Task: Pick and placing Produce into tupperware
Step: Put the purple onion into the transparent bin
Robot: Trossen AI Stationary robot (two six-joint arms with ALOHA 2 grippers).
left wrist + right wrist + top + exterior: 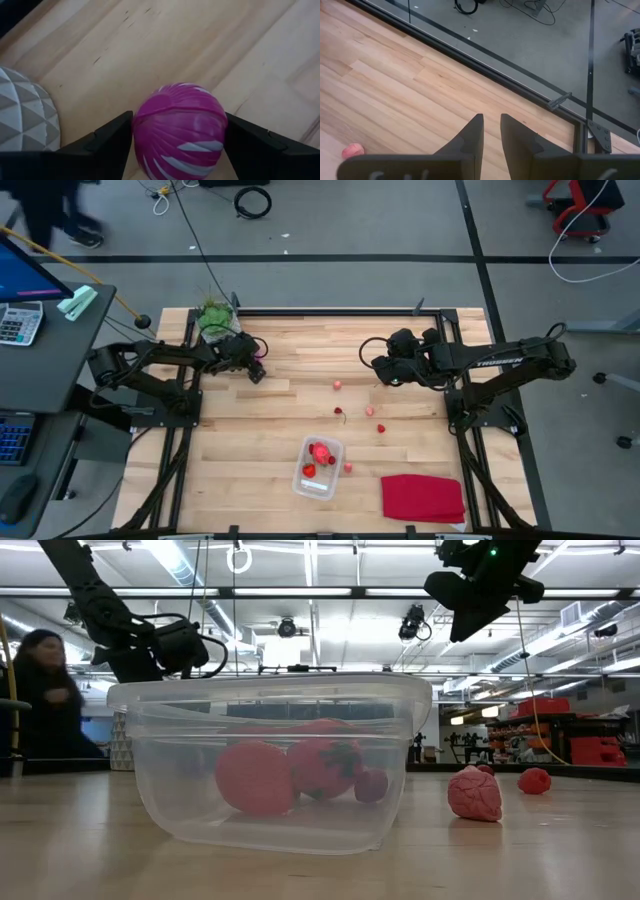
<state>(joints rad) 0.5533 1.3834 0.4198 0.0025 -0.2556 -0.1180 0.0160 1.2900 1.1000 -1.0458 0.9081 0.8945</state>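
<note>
Left gripper (175, 145): at the table's far left, just beside the plant (213, 315); fingers (107, 142) closed on the purple piece (179, 131) — a magenta ball with pale stripes, pinched on both sides, over bare wood; in the high view the gripper (256, 372) is dark and only a bit of the piece itself shows beside it.

Right gripper (491, 131): raised above the far right part of the table, near the back edge; fingers (470, 137) close together with only a thin slit between them, holding nothing; in the high view it sits at (385, 368), and in the low view it hangs high at upper right (470, 600).

Tupperware (300, 478): clear, at the near centre of the table (270, 420), to the left of the red cloth (422, 498) and apart from it; lid off.

Inside the tupperware (150, 720): the larger red-pink piece (255, 778), a red strawberry-like piece with dark marks (322, 758) touching it, and one tiny red piece (371, 785) (seen through the wall in the low view).

Loose produce: one small red piece (348, 468) just beside the tupperware's right side; others scattered on the wood between the container and the right arm — at (338, 385), (369, 411), (381, 428), and a darker one (340, 413).

Pot (25, 115): white, faceted, beside the left gripper.

Person (45, 700): in the room behind the table, at the left of the low view.
</note>
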